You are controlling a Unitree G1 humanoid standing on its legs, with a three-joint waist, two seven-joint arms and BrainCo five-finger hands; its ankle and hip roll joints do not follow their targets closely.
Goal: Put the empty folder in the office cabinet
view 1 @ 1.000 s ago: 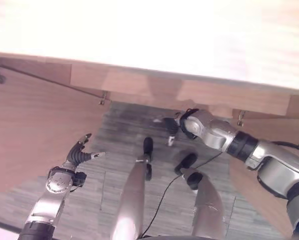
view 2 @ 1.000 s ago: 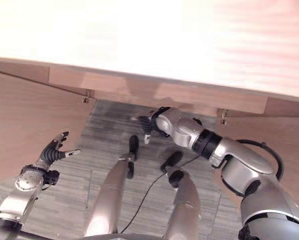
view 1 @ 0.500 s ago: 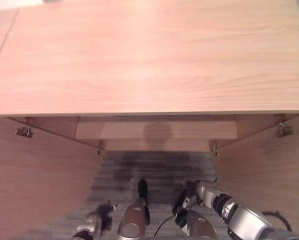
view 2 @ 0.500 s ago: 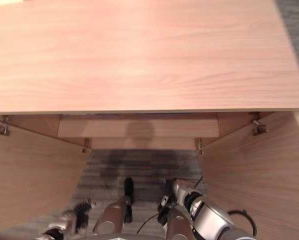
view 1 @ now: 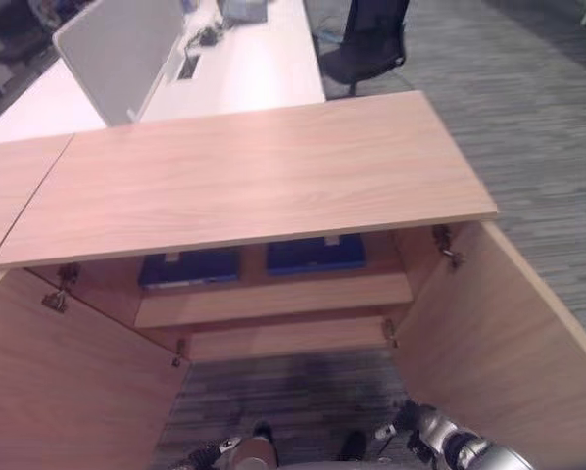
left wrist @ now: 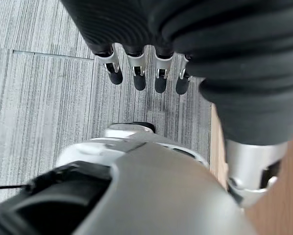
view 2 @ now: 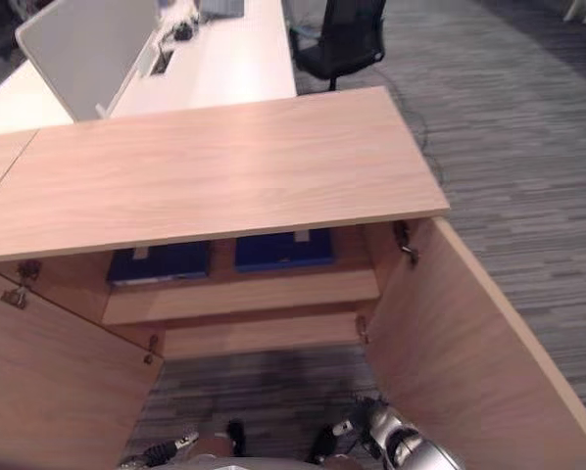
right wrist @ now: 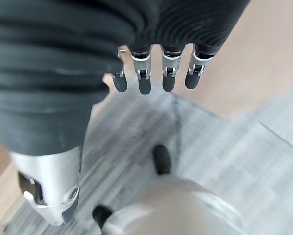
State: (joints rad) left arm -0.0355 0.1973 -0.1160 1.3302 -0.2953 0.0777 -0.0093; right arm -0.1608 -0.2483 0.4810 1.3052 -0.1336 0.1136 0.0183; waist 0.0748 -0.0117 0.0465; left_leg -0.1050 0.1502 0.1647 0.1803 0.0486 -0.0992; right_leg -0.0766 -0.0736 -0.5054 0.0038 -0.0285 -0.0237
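- Left eye view: the office cabinet (view 1: 273, 186) stands with both doors swung wide; two blue folders (view 1: 190, 266) lie flat side by side on its upper shelf, so the placing looks done
- Right eye view: only closing the doors seems left, as a judgement
- Left wrist view: left hand (left wrist: 146, 73), fingers straight and relaxed, holds nothing over the grey carpet (left wrist: 38, 98)
- Right wrist view: right hand (right wrist: 156, 73) likewise loose and empty

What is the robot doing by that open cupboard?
The robot stands before a low wooden cabinet with both doors open. Two dark blue folders lie flat on its top shelf. The left hand and right hand hang low over the grey carpet, fingers relaxed and holding nothing.
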